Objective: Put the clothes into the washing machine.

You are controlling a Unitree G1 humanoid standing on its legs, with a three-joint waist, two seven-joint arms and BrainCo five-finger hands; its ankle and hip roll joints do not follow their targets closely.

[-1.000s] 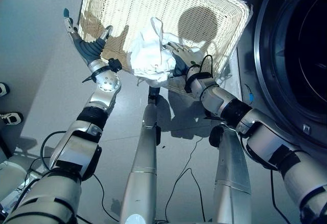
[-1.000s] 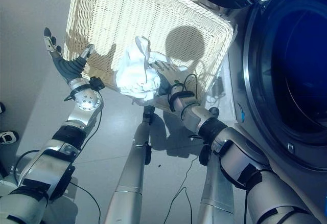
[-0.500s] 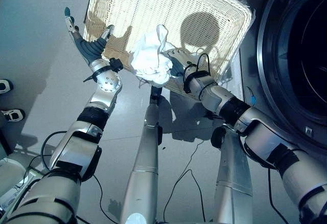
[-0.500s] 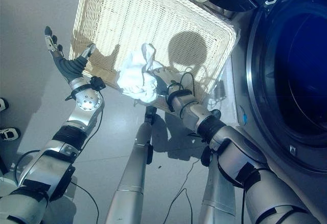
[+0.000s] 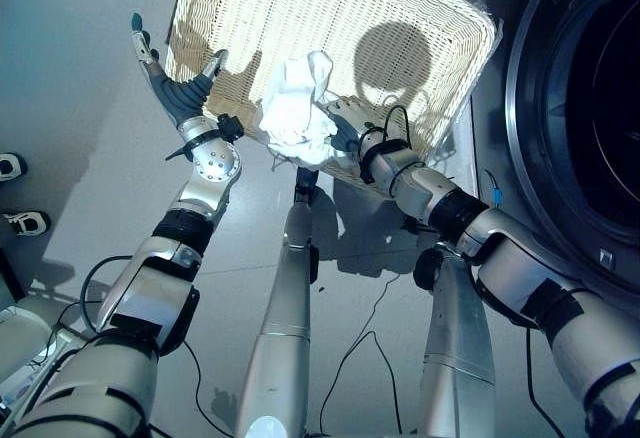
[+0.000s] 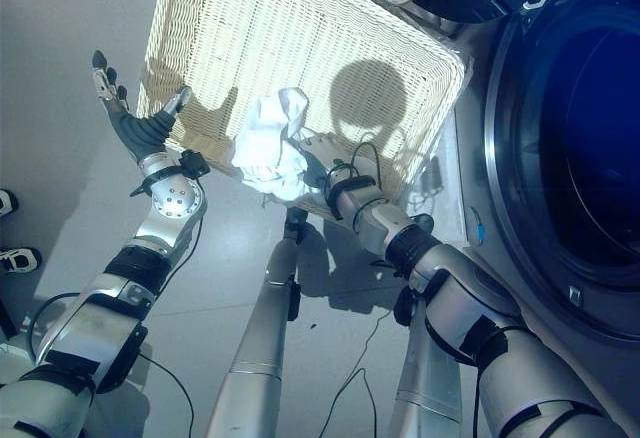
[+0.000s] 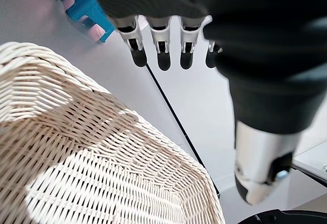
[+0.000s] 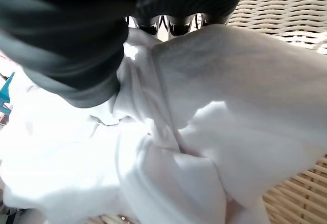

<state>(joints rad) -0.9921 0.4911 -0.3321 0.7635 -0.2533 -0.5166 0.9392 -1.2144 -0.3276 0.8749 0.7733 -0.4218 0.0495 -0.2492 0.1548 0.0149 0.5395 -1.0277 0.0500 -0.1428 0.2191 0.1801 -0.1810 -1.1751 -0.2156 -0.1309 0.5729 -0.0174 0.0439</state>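
The right hand has its fingers curled into 1 bunched white cloth, held over the near edge of the wicker basket. The left hand hovers spread beside the basket. The washing machine drum looks empty, though dark; loading remains.
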